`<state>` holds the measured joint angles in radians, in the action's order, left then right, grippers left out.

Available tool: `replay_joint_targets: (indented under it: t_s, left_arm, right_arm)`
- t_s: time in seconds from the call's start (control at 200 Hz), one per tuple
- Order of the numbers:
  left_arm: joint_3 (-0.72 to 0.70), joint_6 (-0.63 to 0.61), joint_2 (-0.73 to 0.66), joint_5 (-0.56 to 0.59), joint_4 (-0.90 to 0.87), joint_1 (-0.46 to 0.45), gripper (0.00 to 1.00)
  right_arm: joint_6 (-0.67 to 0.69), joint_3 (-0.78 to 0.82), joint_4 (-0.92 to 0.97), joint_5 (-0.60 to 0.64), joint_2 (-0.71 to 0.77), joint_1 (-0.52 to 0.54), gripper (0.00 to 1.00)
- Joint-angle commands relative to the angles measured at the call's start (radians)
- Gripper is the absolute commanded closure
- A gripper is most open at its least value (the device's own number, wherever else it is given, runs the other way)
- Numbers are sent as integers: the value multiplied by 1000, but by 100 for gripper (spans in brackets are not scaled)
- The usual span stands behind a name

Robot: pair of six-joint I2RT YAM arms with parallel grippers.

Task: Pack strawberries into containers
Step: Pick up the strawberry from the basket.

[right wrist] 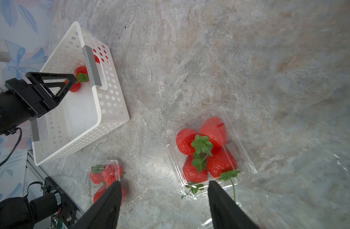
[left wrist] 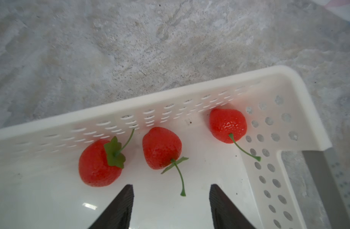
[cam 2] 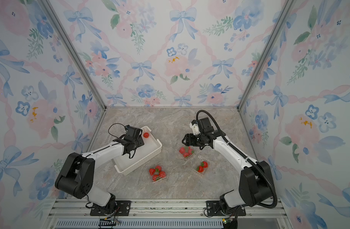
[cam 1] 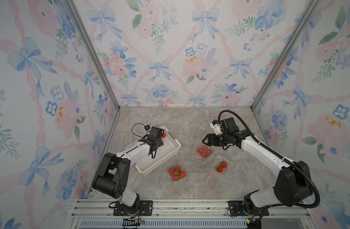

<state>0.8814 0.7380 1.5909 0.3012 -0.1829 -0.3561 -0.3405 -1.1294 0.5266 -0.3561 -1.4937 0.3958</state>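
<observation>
The left arm (cam 1: 134, 150) is stretched forward, and the left hand (left wrist: 171, 187) is pointed down, spread wide, with nothing gripped. The right arm (cam 1: 255, 146) is reached inward, and the right hand (right wrist: 164, 183) is likewise spread and empty.

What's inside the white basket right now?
Three strawberries along one basket wall, seen from the left wrist. In both top views the left arm covers all but one.

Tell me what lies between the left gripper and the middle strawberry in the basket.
Left wrist view: only bare basket floor and the stem of the middle strawberry.
</observation>
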Motion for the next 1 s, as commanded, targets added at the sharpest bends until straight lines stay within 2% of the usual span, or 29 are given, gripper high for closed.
replay_joint_targets:
  t_s: [0.0, 0.42, 0.995]
  left_arm:
    - [39, -24, 50, -31, -13, 9, 37]
    - [67, -23, 109, -32, -13, 55, 37]
    - [144, -46, 202, -26, -13, 66, 37]
  right_arm:
    - [-15, -47, -12, -9, -37, 9, 30]
    - [-6, -100, -9, -23, -111, 8, 30]
    - [3, -125, -6, -30, -134, -5, 30]
